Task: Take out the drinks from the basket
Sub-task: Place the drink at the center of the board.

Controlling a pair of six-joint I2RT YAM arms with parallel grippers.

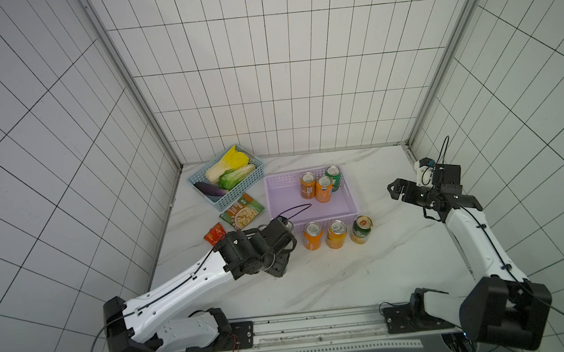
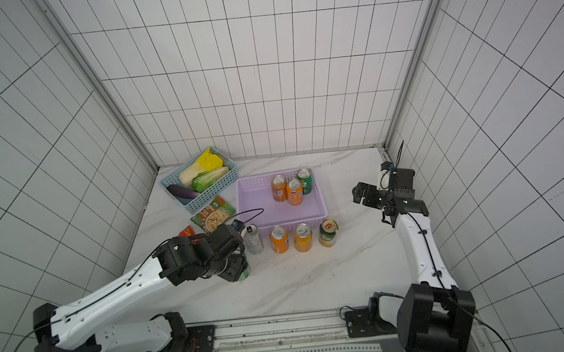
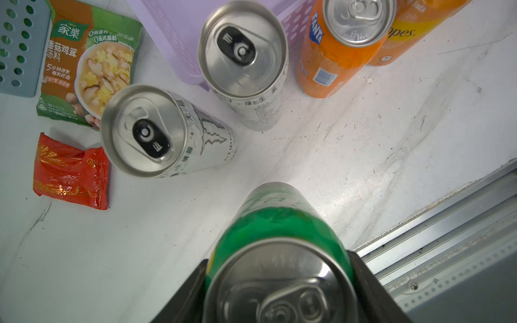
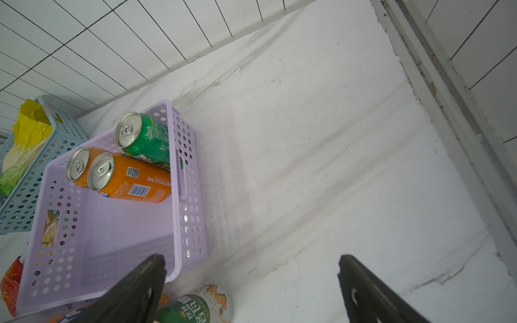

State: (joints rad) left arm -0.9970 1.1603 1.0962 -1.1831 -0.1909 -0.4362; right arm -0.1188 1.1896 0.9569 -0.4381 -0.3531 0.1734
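Overhead, in both top views, the lilac basket [image 1: 340,206] lies mid-table with three drinks standing in its far right corner: the rear orange can [image 1: 308,185], the front orange can [image 1: 324,189] and the basket green can [image 1: 333,178]. Just outside its near wall, the Fanta can [image 1: 313,236], the second orange can [image 1: 336,234] and the green-and-gold can [image 1: 361,229] stand in a row. The left gripper [image 2: 238,272] hangs near the basket's near left corner, mostly hidden under its own wrist. A sliver of the held green can [image 2: 245,274] peeks out below it. One slim silver can [image 2: 253,239] stands just beyond it, beside the Fanta can. The right gripper [image 1: 394,189] hovers to the right of the basket, apart from it, jaws spread with nothing between them.

Next, the left wrist view: the left fingers [image 3: 372,290] press on either side of the held green can, just under its silver top, and the can is upright. Whether its base touches the table [image 3: 363,125] I cannot tell. Beyond it stand the slim silver can and the other silver can [image 3: 145,131], then the basket's corner, the soup packet [image 3: 89,64] and a red sachet [image 3: 70,173].

Finally, the right wrist view: the right fingers [image 4: 134,290] stand wide apart over bare table, holding nothing. The basket lies ahead of one finger, its three cans at the far end, well apart from the gripper. The green-and-gold can shows just beside that finger.
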